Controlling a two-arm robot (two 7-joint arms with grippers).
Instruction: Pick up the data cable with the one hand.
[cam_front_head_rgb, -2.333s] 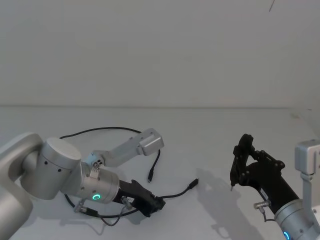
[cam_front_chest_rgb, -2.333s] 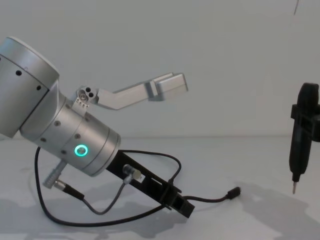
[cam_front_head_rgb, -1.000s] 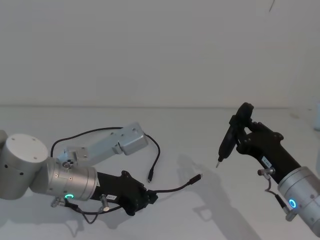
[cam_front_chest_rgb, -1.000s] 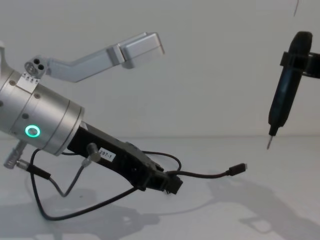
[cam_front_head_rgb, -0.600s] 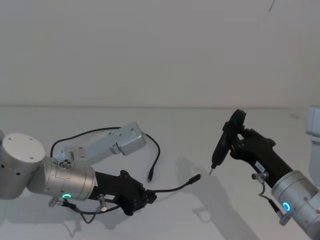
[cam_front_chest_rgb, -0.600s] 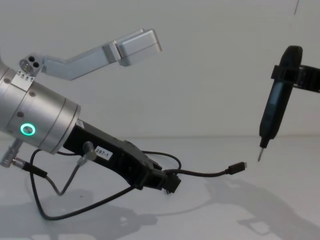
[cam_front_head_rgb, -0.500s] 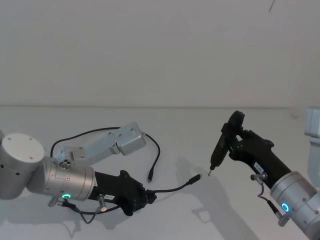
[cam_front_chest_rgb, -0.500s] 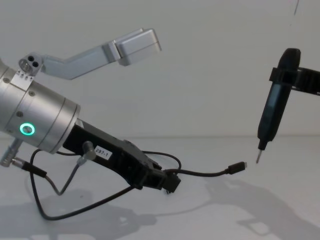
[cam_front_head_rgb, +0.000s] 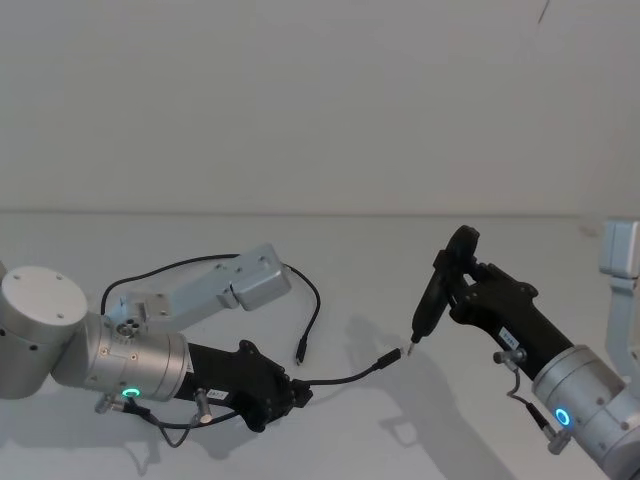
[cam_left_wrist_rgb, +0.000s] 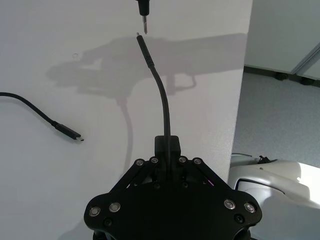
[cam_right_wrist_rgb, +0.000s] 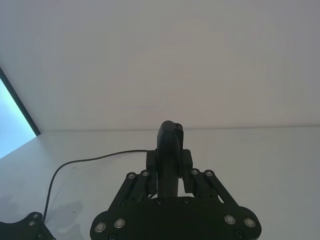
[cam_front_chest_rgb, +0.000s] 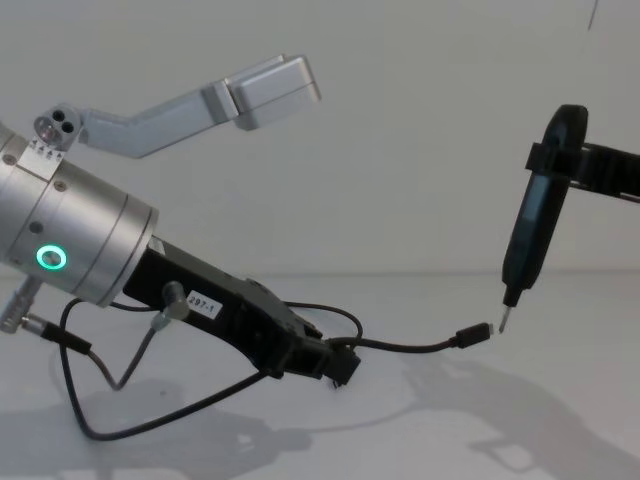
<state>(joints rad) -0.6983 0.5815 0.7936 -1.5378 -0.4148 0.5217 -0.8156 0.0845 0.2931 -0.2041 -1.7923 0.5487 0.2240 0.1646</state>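
The data cable (cam_front_head_rgb: 352, 376) is long, thin and black. My left gripper (cam_front_head_rgb: 302, 394), the black hand with a white label (cam_front_chest_rgb: 202, 303), is shut on it low over the table. From the fingers (cam_left_wrist_rgb: 167, 145) a short stretch juts out to a silver-tipped plug (cam_front_chest_rgb: 473, 333) held in the air. The rest loops back behind the arm, and its other plug (cam_front_head_rgb: 299, 355) lies on the table. My right gripper (cam_front_head_rgb: 462, 288) is shut on a slim black pen-shaped tool (cam_front_chest_rgb: 530, 240). That tool's metal tip (cam_front_chest_rgb: 503, 323) hangs right beside the raised plug.
A short grey wire (cam_front_chest_rgb: 135, 362) with a silver plug (cam_front_chest_rgb: 171, 293) belongs to my left wrist. The wrist's silver camera bracket (cam_front_head_rgb: 245, 287) sticks out above the cable loop. The white table (cam_left_wrist_rgb: 210, 90) ends at an edge with floor beyond.
My right arm has brought the pen-shaped tool down and to the left, so its tip now meets the raised plug. The left gripper lifted the cable end earlier and has stayed put since.
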